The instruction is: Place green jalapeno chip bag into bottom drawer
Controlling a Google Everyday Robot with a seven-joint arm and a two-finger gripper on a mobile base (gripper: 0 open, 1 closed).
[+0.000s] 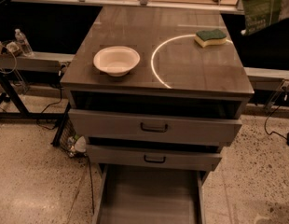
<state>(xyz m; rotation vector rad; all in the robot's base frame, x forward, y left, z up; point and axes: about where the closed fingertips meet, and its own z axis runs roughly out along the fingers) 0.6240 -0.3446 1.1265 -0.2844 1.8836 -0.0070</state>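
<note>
The green jalapeno chip bag (268, 6) hangs in the air at the top right, above and to the right of the cabinet's right rear corner, its top cut off by the frame edge. My gripper is out of view above that edge, so I cannot see its hold on the bag. The bottom drawer (149, 199) is pulled out at the bottom centre, and its flat grey floor is bare.
On the cabinet top (135, 31) sit a white bowl (116, 59) at the left and a green-and-yellow sponge (210, 36) at the right rear. The top drawer (154, 127) and middle drawer (154, 158) stand slightly ajar. A water bottle (23, 41) and cables are at the left.
</note>
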